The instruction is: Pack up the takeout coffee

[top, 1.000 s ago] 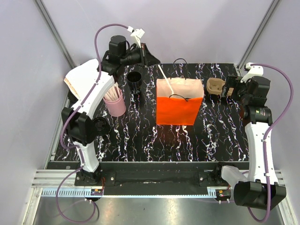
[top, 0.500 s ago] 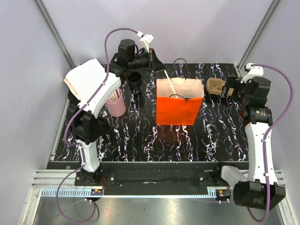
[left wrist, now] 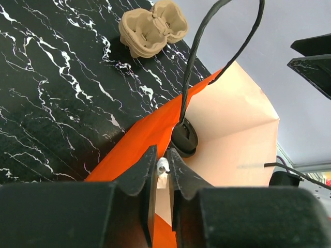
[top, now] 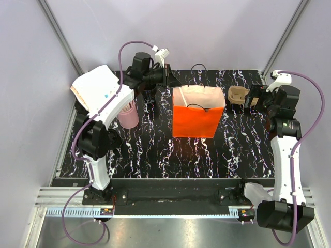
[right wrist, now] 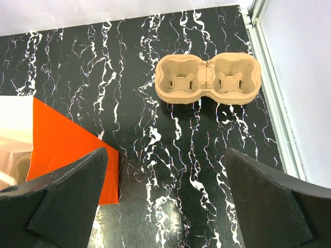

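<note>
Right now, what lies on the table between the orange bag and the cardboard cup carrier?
Nothing: only bare black marbled table separates the orange bag from the cup carrier, as the right wrist view shows.

the table is surfaced in glossy black with white marble veining. the orange bag is made of smooth matt paper, left pale inside, and is fitted with a black cord handle. the cup carrier is moulded from rough, matt brown pulp.
</note>
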`<action>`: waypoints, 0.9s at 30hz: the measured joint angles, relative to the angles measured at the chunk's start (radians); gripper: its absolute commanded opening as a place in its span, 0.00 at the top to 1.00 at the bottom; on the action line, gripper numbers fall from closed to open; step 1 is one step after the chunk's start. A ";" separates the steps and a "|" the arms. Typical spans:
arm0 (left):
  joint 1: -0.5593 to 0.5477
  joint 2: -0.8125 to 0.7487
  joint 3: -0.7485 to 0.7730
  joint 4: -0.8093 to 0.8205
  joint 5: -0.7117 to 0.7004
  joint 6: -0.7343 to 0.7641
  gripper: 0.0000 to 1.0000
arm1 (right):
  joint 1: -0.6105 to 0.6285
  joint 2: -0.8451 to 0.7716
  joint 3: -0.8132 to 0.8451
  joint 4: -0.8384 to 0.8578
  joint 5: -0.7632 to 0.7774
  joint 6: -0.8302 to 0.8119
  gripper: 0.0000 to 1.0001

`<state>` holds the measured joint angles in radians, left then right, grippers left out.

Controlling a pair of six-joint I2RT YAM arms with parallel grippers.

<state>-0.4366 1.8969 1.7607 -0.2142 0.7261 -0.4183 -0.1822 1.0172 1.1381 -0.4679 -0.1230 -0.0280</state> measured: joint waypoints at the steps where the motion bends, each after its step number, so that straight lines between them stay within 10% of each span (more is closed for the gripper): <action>1: 0.000 -0.003 -0.003 0.000 0.000 0.000 0.80 | -0.001 -0.001 0.000 0.000 -0.002 0.000 0.00; 13: 0.000 -0.047 -0.004 0.007 0.000 0.008 0.58 | -0.008 -0.002 0.000 0.000 -0.003 0.003 0.00; 27: 0.065 -0.105 -0.004 -0.002 0.003 0.029 0.06 | -0.008 -0.002 0.000 0.000 -0.031 0.004 0.00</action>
<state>-0.3717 1.7924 1.7565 -0.2161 0.7292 -0.3889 -0.1905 1.0149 1.1381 -0.4679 -0.1535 -0.0238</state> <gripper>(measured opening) 0.827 0.994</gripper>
